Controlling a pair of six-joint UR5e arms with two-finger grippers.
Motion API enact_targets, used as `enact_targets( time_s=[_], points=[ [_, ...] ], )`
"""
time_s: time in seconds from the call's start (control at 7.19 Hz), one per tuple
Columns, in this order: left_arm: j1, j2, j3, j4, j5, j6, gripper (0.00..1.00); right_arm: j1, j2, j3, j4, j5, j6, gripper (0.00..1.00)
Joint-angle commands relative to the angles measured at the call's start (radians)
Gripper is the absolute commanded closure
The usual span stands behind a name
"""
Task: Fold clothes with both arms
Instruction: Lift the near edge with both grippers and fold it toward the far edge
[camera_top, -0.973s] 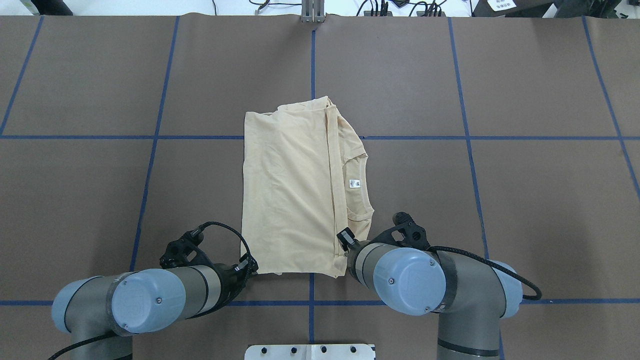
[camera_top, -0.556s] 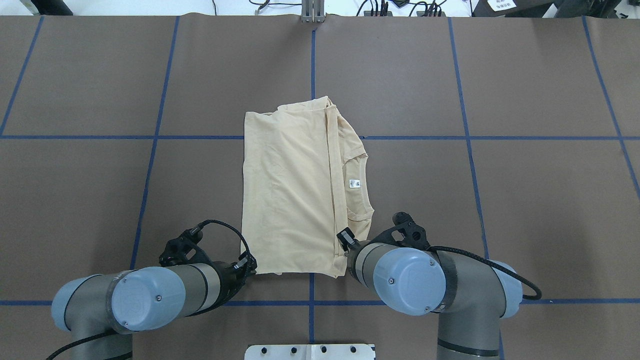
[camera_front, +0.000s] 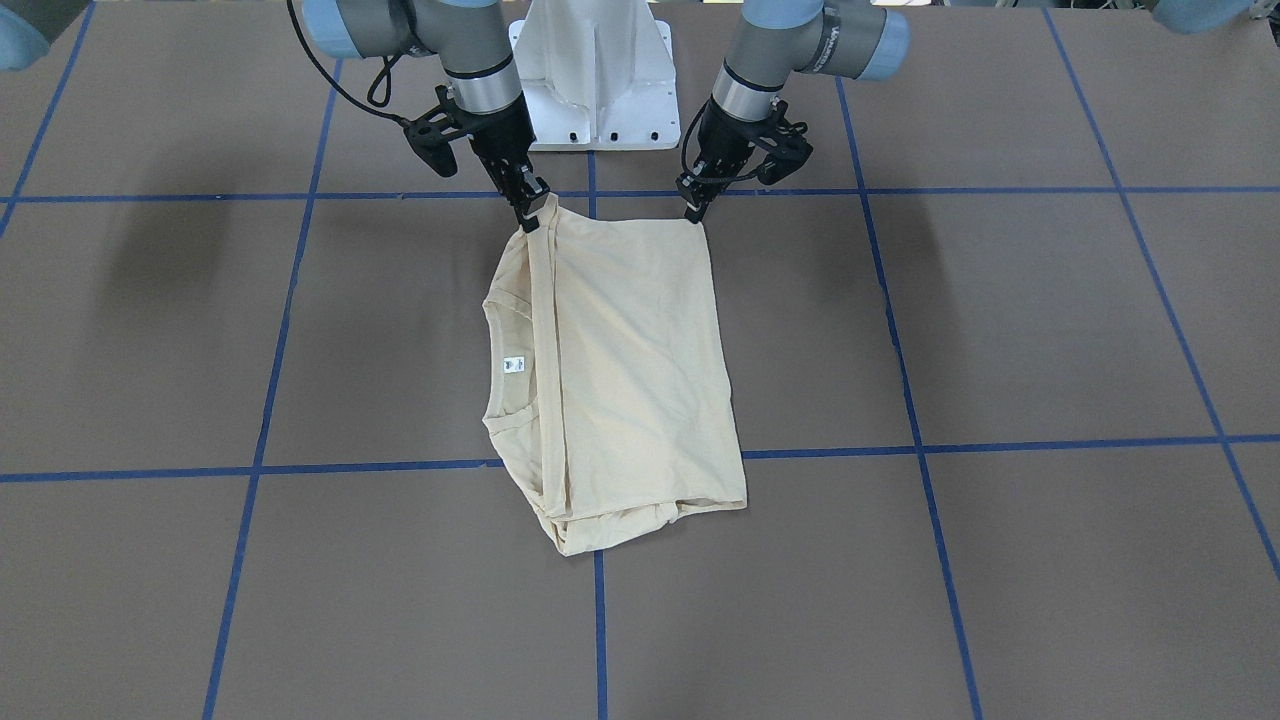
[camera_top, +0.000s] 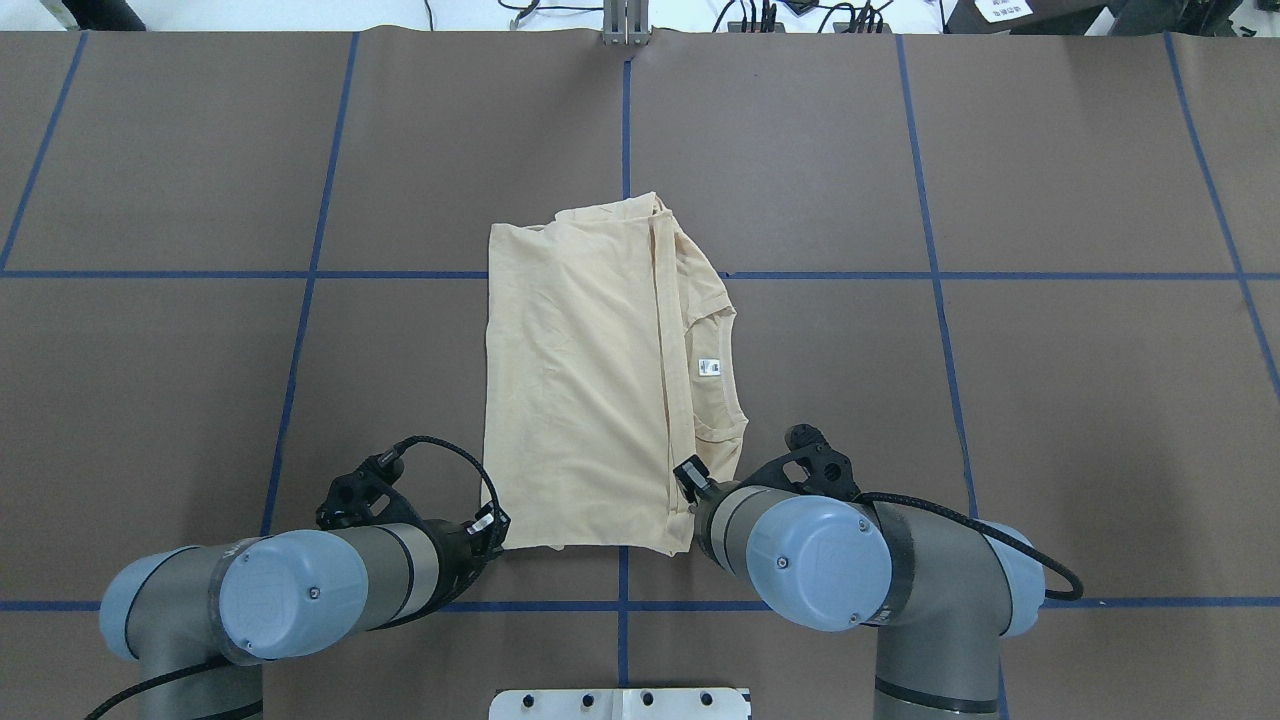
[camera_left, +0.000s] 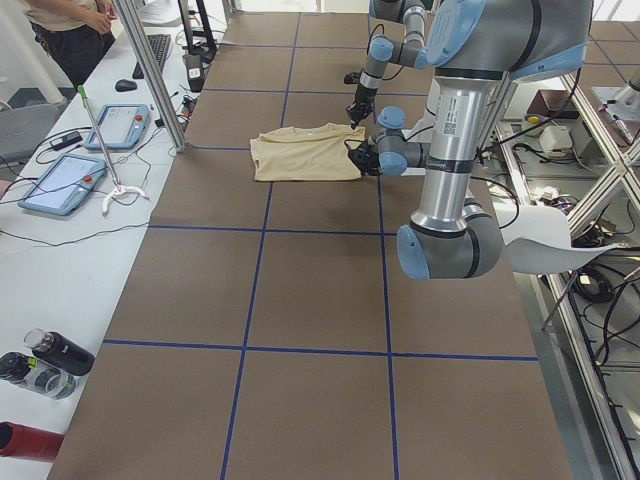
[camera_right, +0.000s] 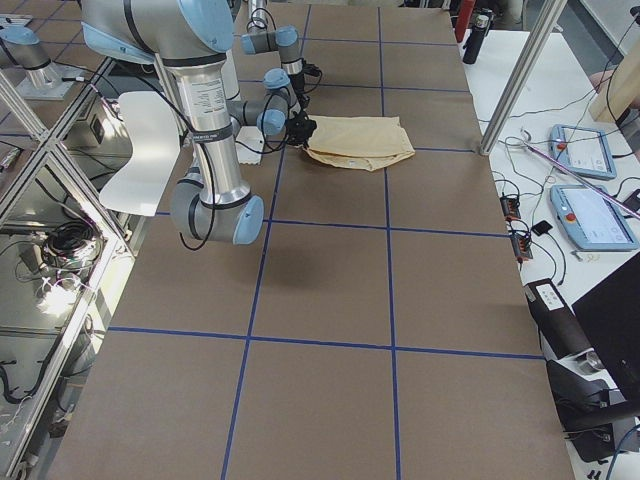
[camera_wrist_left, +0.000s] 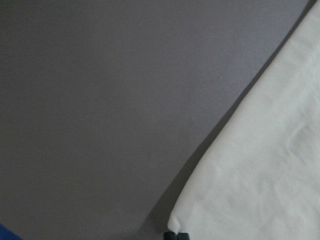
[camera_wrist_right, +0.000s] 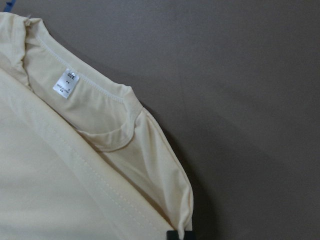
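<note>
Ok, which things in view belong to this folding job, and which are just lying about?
Job: shirt; left gripper and right gripper, at its near corners.
Lying about: bottles and control tablets on the side bench; white pedestal base; a person at the bench's far end.

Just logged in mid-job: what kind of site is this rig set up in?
Probably a robotics lab: blue tape grid on the brown table, teach pendants on a side bench, aluminium post beside them.

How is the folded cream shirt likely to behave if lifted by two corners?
Probably floppy: the shirt lies in thin, creased layers, so it should sag between the left gripper and right gripper. Its stacked folds may slide apart.
</note>
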Motion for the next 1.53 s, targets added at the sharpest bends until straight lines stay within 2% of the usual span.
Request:
enact_targets(
  time_s=[0.0, 0.14, 0.42, 0.56, 0.7, 0.83, 0.97, 1.11, 1.39],
  points=[
    [-0.001, 0.007, -0.039, 0.026, -0.003, 0.001, 1.0, 0.0, -0.006, 0.02, -0.009, 0.002, 0.001, 1.0],
    [-0.001, 0.006, -0.085, 0.075, -0.003, -0.002, 1.0, -0.009, -0.014, 0.076, -0.071, 0.002, 0.002, 1.0],
    [0.014, 0.042, -0.246, 0.173, -0.007, -0.018, 1.0, -0.039, -0.017, 0.177, -0.176, 0.026, 0.054, 1.0],
    [0.005, 0.041, -0.298, 0.206, -0.066, -0.015, 1.0, -0.038, -0.044, 0.255, -0.192, 0.059, 0.067, 1.0],
    [-0.049, 0.035, -0.296, 0.207, -0.1, 0.042, 1.0, 0.032, -0.043, 0.262, -0.195, 0.124, 0.065, 1.0],
    [-0.182, -0.012, -0.262, 0.212, -0.165, 0.203, 1.0, 0.151, -0.031, 0.215, -0.193, 0.228, 0.05, 1.0],
    [-0.282, -0.073, -0.175, 0.211, -0.241, 0.25, 1.0, 0.231, 0.03, 0.127, -0.183, 0.297, 0.012, 1.0],
    [-0.332, -0.118, -0.097, 0.201, -0.257, 0.275, 1.0, 0.288, 0.094, 0.05, -0.184, 0.304, -0.035, 1.0],
    [-0.375, -0.18, 0.022, 0.182, -0.256, 0.333, 1.0, 0.371, 0.183, -0.103, -0.181, 0.395, -0.123, 1.0]
  ],
)
